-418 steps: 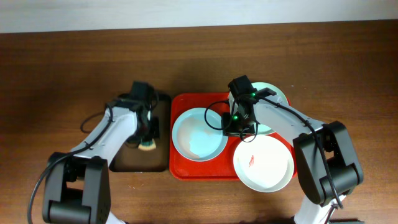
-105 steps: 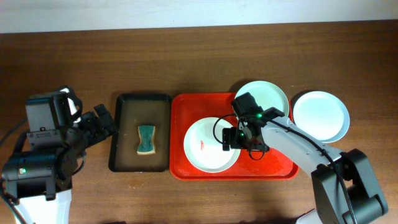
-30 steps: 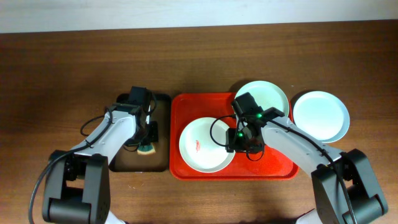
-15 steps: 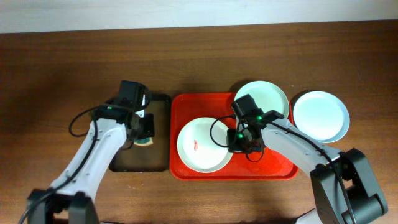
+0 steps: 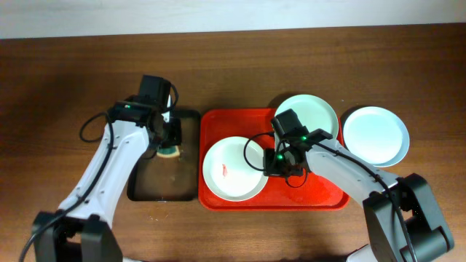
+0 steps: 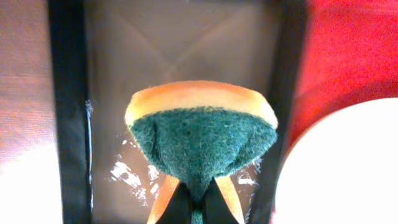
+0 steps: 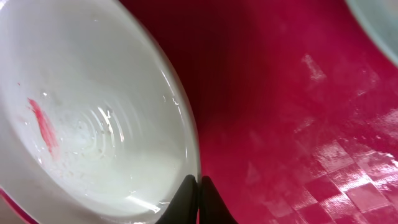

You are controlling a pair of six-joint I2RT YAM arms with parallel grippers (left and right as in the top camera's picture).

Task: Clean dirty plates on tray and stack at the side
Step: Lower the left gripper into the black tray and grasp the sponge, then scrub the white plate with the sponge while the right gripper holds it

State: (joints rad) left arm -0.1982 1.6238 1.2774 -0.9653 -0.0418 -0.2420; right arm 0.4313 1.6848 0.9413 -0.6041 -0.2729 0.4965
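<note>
A white plate with a small red smear lies on the left part of the red tray. My right gripper is shut on that plate's right rim; the right wrist view shows the rim pinched between the fingers. A second pale plate rests on the tray's back right corner. A third plate lies on the table right of the tray. My left gripper is shut on a green and yellow sponge and holds it above the black tray.
The black tray stands directly left of the red tray, their rims close together. Its floor looks wet. Brown table surrounds both trays, with a pale wall edge along the back.
My right gripper has dragged the smeared plate a little left on the red tray. My left gripper has lifted the sponge off the black tray and moved slightly back.
</note>
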